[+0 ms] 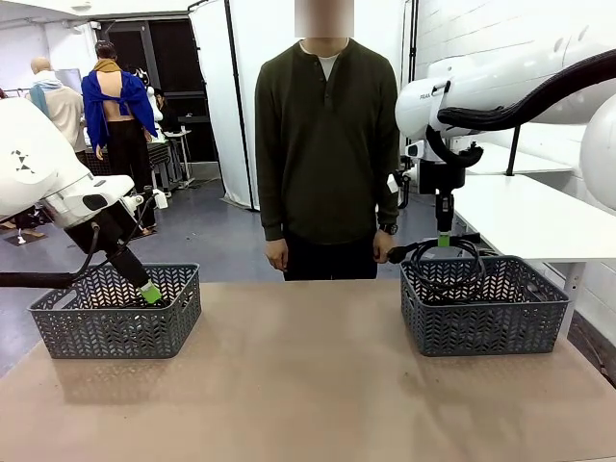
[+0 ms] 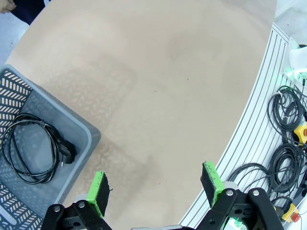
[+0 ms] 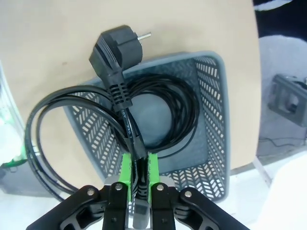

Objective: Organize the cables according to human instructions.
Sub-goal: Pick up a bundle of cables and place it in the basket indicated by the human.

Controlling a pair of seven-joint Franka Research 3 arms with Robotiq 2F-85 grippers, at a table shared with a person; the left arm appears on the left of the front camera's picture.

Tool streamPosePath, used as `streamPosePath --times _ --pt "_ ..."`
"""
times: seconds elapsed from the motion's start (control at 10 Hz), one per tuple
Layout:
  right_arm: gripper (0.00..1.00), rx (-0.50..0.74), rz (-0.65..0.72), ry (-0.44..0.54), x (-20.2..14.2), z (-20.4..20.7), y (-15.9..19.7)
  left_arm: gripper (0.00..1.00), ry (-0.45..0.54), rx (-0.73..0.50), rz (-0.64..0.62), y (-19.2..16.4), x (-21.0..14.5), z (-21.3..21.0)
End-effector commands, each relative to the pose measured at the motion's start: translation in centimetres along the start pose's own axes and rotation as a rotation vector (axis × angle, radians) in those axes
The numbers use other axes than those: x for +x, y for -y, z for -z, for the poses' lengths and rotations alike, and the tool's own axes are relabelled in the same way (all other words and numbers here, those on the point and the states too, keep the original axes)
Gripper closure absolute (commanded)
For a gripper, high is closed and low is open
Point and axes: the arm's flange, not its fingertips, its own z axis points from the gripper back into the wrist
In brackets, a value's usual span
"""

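A coiled cable (image 3: 120,112) is held pinched by the right gripper (image 1: 444,240) above the right basket (image 1: 481,313); the left gripper (image 2: 156,184) is spread wide, angled high over the table beside the left basket (image 1: 115,318).

two grey baskets (image 1: 115,313), two coiled cables (image 3: 110,124), one person (image 1: 325,154) at the table

We find almost no readable text. Small dark lettering on right arm (image 1: 428,96) housing, near its joint, front view: too small for us to make out. Dark angular mark on left arm (image 1: 24,162) shell: logo-like, not legible. We read no labels on baskets, cables or table.
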Motion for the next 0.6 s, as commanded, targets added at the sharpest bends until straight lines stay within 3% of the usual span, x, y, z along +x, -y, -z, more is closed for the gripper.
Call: streamPosePath --times 0.0,0.5 --pt "1.0 0.027 -0.049 -0.002 -1.8 0.2 2.6 0.0 0.001 0.003 0.0 -0.1 0.1 -0.1" --pt "1.0 -0.017 -0.15 0.064 -3.5 2.1 5.7 0.0 0.001 0.003 0.0 -0.1 0.1 -0.1"
